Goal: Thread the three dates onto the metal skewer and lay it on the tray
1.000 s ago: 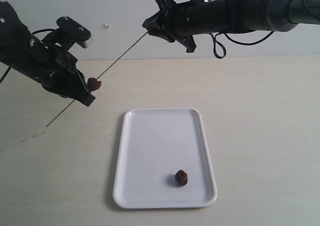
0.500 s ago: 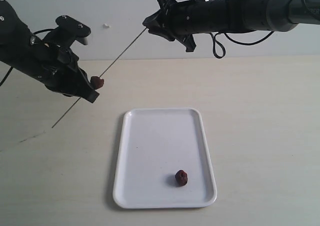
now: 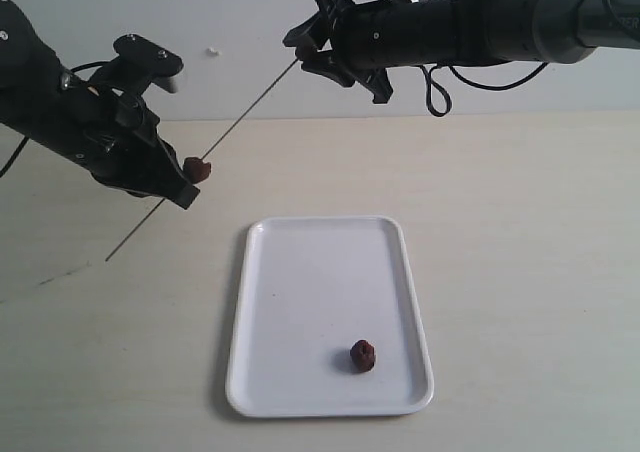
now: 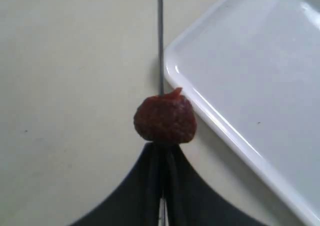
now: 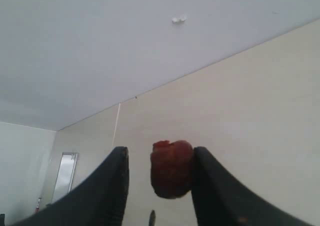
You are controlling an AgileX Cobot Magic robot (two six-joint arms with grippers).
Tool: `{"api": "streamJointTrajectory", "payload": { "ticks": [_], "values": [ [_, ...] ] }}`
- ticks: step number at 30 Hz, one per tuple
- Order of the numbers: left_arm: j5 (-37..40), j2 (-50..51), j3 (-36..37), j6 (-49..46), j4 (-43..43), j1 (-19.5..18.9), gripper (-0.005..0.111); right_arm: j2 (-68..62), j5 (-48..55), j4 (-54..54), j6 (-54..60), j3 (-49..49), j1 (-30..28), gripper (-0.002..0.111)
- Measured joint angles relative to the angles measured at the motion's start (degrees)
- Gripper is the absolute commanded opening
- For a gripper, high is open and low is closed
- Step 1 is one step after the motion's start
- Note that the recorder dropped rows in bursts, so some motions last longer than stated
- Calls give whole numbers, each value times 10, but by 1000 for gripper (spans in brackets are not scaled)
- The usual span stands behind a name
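**Status.** L arm: left gripper [image 3: 181,192] has its jaws pressed together on the lower part of the metal skewer [image 3: 245,112]. The rod is held aslant above the table [image 3: 520,222], upper end toward the R arm. The first date [image 3: 197,169] is on the rod, touching the L fingertips.

R arm: right gripper [image 3: 309,54] is at the rod's upper end with its jaws spread. The second date [image 5: 171,168] sits between them, with a clear gap to one finger and just beside the other finger [image 5: 214,186]. I can't tell whether the tip is fully through that date.

The third date [image 3: 363,355] lies loose on the tray [image 3: 320,272], near the corner closest to the cam.

**Handling (my judgement).**
- Skewer: very thin, light and slick. Stiff end-on, but prob. whippy over the free length. Keep the hold low, as now, and push dates along the axis only.
- Dates: light, soft, wrinkled, likely tacky. Pinch across the sides w/ the ends left clear for the rod. A hard squeeze will squash the fruit, and it may stick to a pad on release.
- Tray: glossy w/ a low rim, so the third date may skid or roll when approached. Come in from above.
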State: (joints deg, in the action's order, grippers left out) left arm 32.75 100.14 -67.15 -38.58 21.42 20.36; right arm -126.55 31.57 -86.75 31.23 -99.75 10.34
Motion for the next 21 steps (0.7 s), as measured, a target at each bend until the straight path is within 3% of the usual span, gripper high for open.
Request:
{"api": "streamJointTrajectory", "payload": {
  "ticks": [21],
  "values": [
    [29,0,0,-23,55,0,0,0,0,0,0,0,0,38]
  ]
}}
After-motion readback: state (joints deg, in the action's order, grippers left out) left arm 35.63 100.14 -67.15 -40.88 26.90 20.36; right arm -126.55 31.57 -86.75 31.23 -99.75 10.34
